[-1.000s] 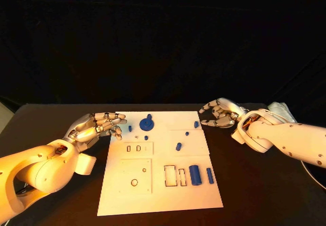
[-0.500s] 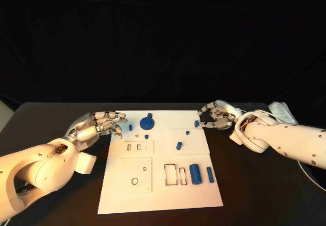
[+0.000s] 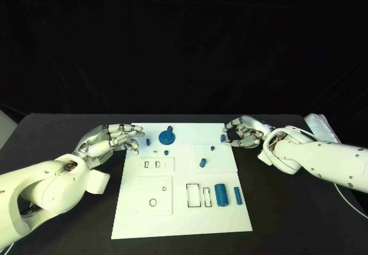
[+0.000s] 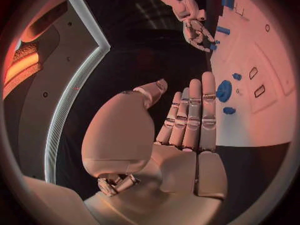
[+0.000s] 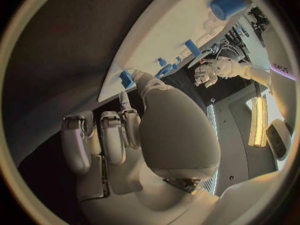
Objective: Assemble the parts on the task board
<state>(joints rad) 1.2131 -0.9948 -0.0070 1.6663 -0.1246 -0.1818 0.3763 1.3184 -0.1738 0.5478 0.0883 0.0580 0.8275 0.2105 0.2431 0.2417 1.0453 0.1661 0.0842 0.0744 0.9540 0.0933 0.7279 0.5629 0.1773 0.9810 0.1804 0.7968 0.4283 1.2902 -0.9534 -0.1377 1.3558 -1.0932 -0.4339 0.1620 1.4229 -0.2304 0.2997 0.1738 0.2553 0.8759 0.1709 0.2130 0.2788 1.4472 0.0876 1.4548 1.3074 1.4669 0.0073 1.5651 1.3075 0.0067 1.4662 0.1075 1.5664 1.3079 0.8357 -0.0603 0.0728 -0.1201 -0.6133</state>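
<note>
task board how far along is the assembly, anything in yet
Early, by the look of it. On the task board a round blue part sits near the far edge, and whether it is seated I cannot tell. The rectangular slots near the big blue cylinder stand unfilled, and small pieces lie loose. The right hand is at the small blue peg on the far right edge; the left hand holds nothing.

Robot lab: black-draped table, white task board.
</note>
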